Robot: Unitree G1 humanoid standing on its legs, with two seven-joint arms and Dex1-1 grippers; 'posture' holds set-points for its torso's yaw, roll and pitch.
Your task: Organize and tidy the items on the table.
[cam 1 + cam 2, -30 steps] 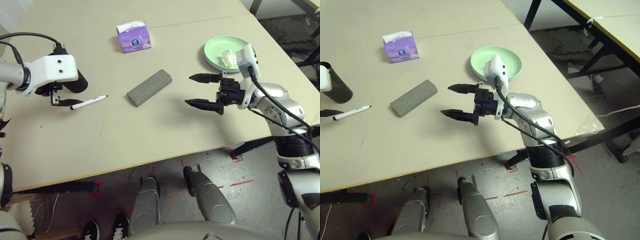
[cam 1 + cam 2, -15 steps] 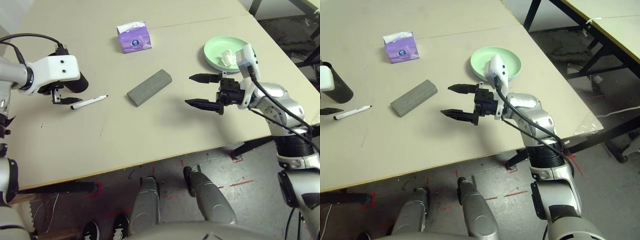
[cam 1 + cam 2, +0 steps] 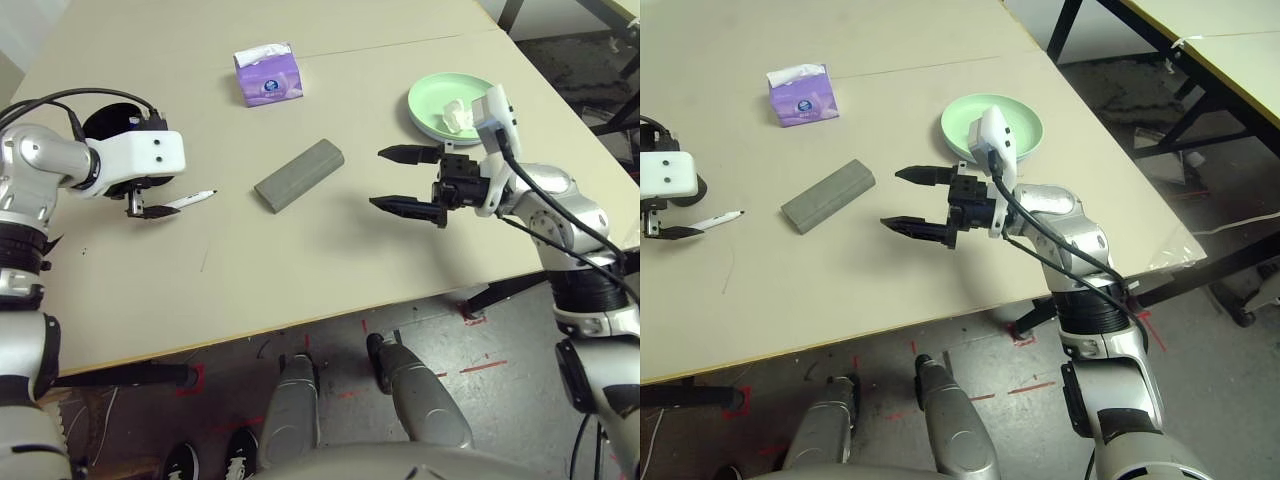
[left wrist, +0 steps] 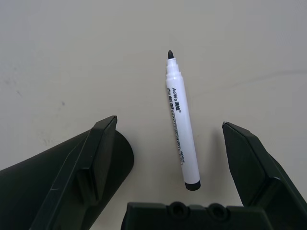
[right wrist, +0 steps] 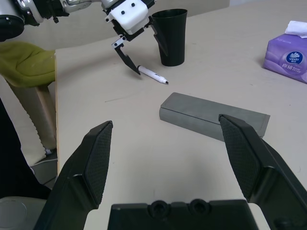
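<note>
A white marker [image 4: 182, 139] with a bare black tip lies on the table [image 3: 330, 270]. My left gripper [image 3: 150, 208] is open just above it, one finger on either side and neither touching. The black cup [image 3: 108, 120] stands upright just behind that wrist. The grey glasses case [image 3: 298, 175] lies mid-table. My right gripper [image 3: 377, 180] hangs open and empty to the case's right. Behind it the green plate [image 3: 440, 100] holds the crumpled white tissue [image 3: 458, 115]. The blue plate sits under the green one; the sunglasses and second marker are out of view.
A purple tissue pack [image 3: 268, 75] stands at the back, just before the seam line. The table's front edge runs close below both grippers, and its right edge passes just beyond the green plate.
My left gripper has moved right and now straddles the marker's rear end. The right arm, case, cup and plate have stayed put.
</note>
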